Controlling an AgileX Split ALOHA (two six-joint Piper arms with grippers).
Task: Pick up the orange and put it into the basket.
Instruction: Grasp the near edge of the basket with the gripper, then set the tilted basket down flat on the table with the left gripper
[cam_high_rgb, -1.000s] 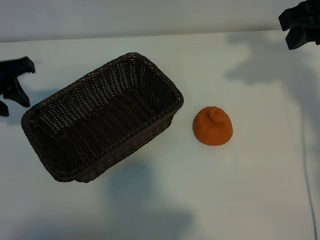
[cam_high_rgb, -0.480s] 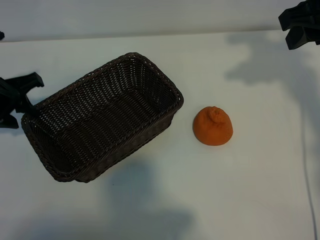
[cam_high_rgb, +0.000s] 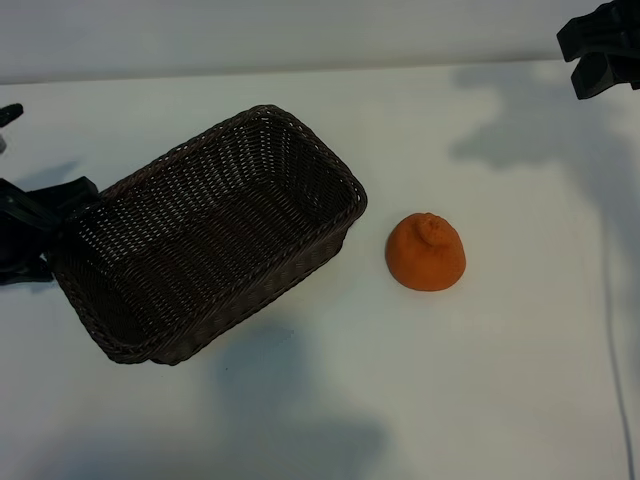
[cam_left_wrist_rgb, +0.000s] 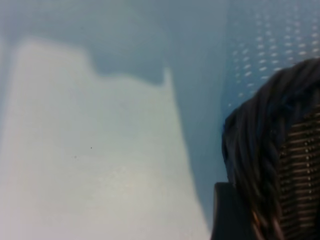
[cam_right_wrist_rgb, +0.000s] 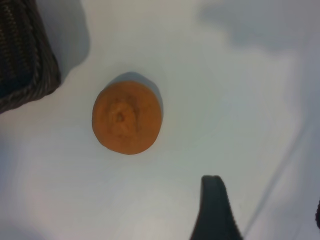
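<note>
The orange (cam_high_rgb: 426, 252) sits on the white table to the right of the basket (cam_high_rgb: 205, 235), stem bump up, touched by nothing. It also shows in the right wrist view, where the orange (cam_right_wrist_rgb: 127, 117) lies well ahead of the fingers. My right gripper (cam_high_rgb: 598, 52) hangs open at the far right corner, high above the table. My left gripper (cam_high_rgb: 48, 233) stands open at the basket's left end, its upper finger (cam_high_rgb: 62, 197) right by the woven rim. In the left wrist view one dark finger (cam_left_wrist_rgb: 226, 212) lies against the basket rim (cam_left_wrist_rgb: 255, 150).
The basket lies diagonally across the left half of the white table (cam_high_rgb: 330, 400). A thin shadow line runs along the right edge. Bare table surrounds the orange on all sides.
My left gripper has moved from the table's far left edge in toward the basket's left end. The right gripper, orange and basket have stayed put.
</note>
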